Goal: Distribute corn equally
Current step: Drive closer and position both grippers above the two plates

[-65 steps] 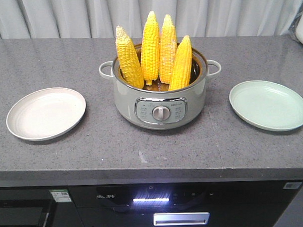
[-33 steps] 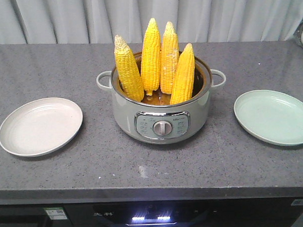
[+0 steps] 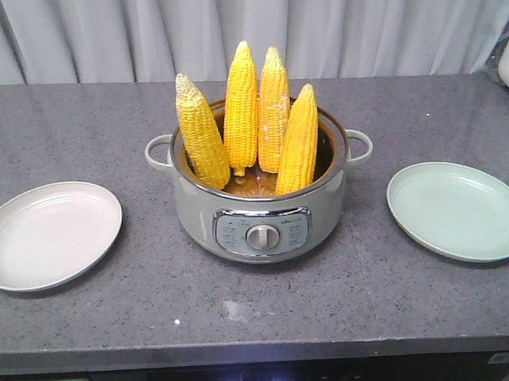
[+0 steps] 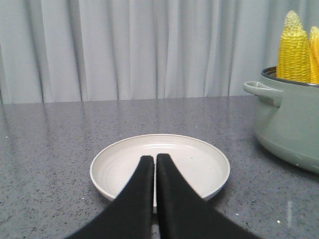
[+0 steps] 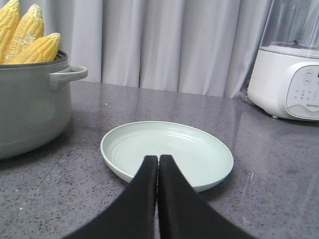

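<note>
Left tool (image 4: pixel 154 157) hangs low over the counter (image 3: pixel 367 295), pressed together with just a hairline seam, nose aimed at the cream plate (image 4: pixel 199 159). Over to the right tool (image 5: pixel 158 157): same story, squeezed tight, pointing at the pale green plate (image 5: pixel 199 149). Both plates are bare!

All the corn (image 3: pixel 241 107) is in the grey electric pot (image 3: pixel 259 199), which sits between the plates, cream one at its 9 o'clock, green one at its 3 o'clock. Four cobs stand butt-down, tips up, long axes near vertical. The leftmost cob (image 3: pixel 200 130) leans toward 11 o'clock, the front-right cob (image 3: pixel 298 143) toward 1 o'clock.

From the left tool the corn lies up at 2 o'clock; from the right tool, at 10 o'clock. Neither arm looks clearly nearer to the pot, though each has a leaning cob on its own side. Nothing appears shared out yet. An even split would mean two per plate, and either tool must spread before closing around an upright cob.
</note>
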